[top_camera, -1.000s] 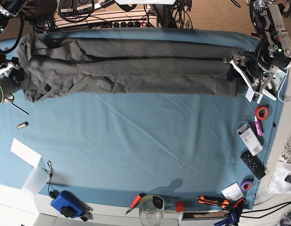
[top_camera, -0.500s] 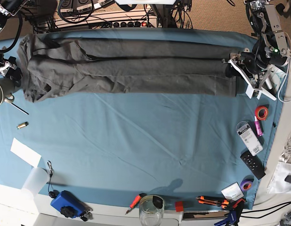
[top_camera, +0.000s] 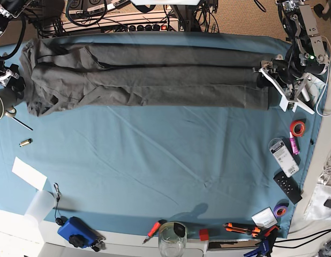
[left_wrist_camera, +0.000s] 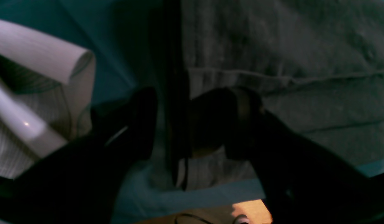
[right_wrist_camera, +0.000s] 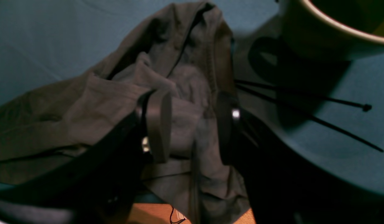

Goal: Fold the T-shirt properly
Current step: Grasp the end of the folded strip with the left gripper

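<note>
Left gripper, right edge of base view, jaws apart straddling the hem of the dark charcoal-grey cotton T-shirt. Right gripper, left edge, also parted over the bunched collar end, nothing clamped. Shirt's long axis runs left-right across the upper frame on the teal-blue table cloth, one arm per end.

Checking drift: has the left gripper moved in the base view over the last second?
Yes. The left gripper shifted slightly left, farther over the T-shirt, away from the orange tape roll.

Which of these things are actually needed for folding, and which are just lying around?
Needed: T-shirt, left gripper, right gripper.

Lying around: mug, orange tape roll, remote control, glass jar, blue box, paper slip.
</note>
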### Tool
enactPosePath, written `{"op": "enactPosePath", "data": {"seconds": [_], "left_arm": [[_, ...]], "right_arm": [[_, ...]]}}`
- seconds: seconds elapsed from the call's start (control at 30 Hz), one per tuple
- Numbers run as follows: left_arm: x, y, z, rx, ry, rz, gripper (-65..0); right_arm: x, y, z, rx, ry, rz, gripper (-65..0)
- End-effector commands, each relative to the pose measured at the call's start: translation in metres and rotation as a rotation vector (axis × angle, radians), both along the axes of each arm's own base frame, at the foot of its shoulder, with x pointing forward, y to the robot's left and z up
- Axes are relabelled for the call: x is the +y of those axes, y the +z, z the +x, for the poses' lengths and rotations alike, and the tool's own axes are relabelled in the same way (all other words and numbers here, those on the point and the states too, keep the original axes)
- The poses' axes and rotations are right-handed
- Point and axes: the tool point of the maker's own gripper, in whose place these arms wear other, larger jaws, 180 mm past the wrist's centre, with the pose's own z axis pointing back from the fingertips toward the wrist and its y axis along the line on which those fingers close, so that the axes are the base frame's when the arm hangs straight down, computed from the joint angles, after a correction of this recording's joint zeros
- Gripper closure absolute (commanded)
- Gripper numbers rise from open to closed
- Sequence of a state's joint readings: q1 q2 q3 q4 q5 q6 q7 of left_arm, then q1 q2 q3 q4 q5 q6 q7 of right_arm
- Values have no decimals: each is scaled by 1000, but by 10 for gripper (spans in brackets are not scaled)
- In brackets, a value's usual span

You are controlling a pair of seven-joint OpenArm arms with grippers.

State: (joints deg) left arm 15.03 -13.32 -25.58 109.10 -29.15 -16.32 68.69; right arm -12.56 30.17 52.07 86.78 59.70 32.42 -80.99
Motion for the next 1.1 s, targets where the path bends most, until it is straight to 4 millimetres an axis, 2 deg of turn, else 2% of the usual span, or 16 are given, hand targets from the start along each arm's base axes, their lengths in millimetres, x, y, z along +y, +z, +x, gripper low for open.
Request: {"op": "enactPosePath", "data": {"seconds": [0.0, 0.3, 0.5, 0.6, 0.93, 1.07], "left_arm": [[1, 9, 7, -36, -4, -1, -300], [-3, 7, 6, -30, -7, -12, -300], [-3, 8, 6, -33, -8, -11, -300], [-3, 10, 7, -40, -11, -10, -300], [-3, 11, 8, -42, -11, -10, -300], [-4, 8, 4, -30, -11, -14, -300]], "right_arm": [[-8, 20, 9, -47, 6, -38, -241], [-8, 20, 9, -51, 7, -35, -241], [-4, 28, 20, -95, 21, -27, -241], [-1, 24, 21, -83, 32, -25, -241], [57, -19, 26, -44, 129, 88, -241], [65, -28, 25, -43, 118, 110, -241]]}}
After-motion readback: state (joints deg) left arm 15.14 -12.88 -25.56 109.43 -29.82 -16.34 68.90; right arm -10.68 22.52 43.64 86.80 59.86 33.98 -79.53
